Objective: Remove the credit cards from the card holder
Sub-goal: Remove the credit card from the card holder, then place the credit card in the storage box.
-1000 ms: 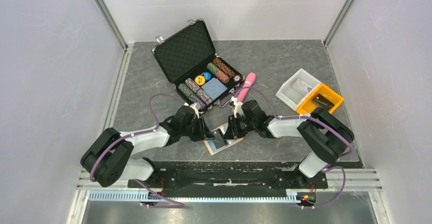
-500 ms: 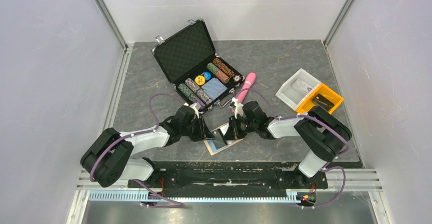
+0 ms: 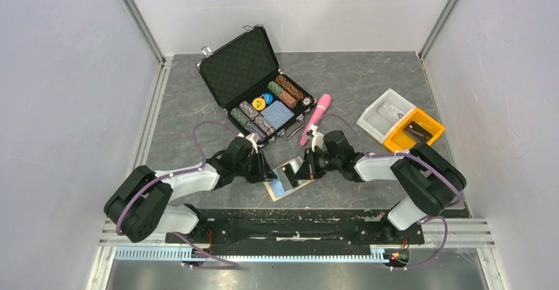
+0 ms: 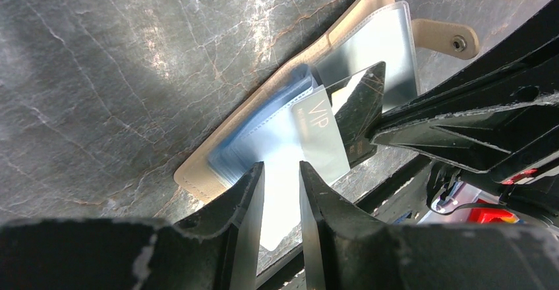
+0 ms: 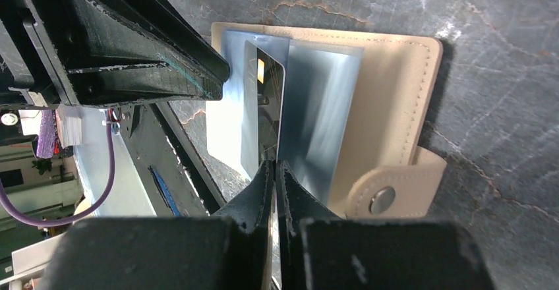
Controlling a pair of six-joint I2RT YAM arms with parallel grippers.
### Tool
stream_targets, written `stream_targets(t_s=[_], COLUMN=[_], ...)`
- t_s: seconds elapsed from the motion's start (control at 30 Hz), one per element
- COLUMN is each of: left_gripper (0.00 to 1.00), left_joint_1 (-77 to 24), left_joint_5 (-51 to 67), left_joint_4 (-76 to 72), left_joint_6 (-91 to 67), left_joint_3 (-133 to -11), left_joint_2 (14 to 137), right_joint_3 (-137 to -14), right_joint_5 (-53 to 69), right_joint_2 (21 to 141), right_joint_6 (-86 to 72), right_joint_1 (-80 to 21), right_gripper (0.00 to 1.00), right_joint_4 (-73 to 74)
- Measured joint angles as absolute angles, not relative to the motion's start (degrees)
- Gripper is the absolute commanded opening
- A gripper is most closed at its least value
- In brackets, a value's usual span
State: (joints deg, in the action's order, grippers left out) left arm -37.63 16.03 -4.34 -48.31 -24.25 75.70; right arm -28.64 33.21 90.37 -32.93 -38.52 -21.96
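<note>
The tan card holder (image 3: 298, 184) lies open on the grey table near the front edge, between my two grippers. In the left wrist view the holder (image 4: 290, 72) shows light blue cards (image 4: 257, 145), a silvery "VIP" card (image 4: 320, 128) and a dark card (image 4: 359, 102) fanned out of it. My left gripper (image 4: 280, 184) is slightly open, its fingers straddling the pale cards at the holder's near end. My right gripper (image 5: 275, 170) is shut on the edge of the dark card (image 5: 267, 99), beside the holder's snap tab (image 5: 395, 191). In the top view the left gripper (image 3: 265, 171) and right gripper (image 3: 304, 171) face each other.
An open black chip case (image 3: 244, 66) with poker chips stands behind the grippers. A pink object (image 3: 317, 115) lies to its right. A white bin (image 3: 382, 115) and a yellow bin (image 3: 416, 129) sit at the right. The black front rail (image 3: 290, 223) runs just below the holder.
My right gripper has closed on the dark card and moved slightly to the right. The left arm has stayed in place.
</note>
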Motion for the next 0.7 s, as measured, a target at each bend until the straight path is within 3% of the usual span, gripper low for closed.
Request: stream_targets(t_s=[0.27,0.47,0.7], left_gripper=[0.39,0.54,0.65], left_joint_1=[-37.6,-37.6,-37.6], left_joint_5=[15.5,15.4,18.4], left_joint_4=[-3.1,1.4,5.0], left_joint_6=[-48.3,-48.3,-48.0], left_joint_3=[-24.3,-25.0,-29.3], left_joint_2=[74.7,71.8,68.1], right_joint_3=[-27.4,-27.4,-30.1], right_joint_5=[33.7,33.8,35.4], right_joint_2=[86.4,80.8,76.5], right_joint_6=[-32.0,-27.5,-20.2], right_joint_1=[-35.0,-30.4,-27.6], right_gripper=[0.00,0.00,0.00], right_joint_4=[-18.8,-12.5,-3.2])
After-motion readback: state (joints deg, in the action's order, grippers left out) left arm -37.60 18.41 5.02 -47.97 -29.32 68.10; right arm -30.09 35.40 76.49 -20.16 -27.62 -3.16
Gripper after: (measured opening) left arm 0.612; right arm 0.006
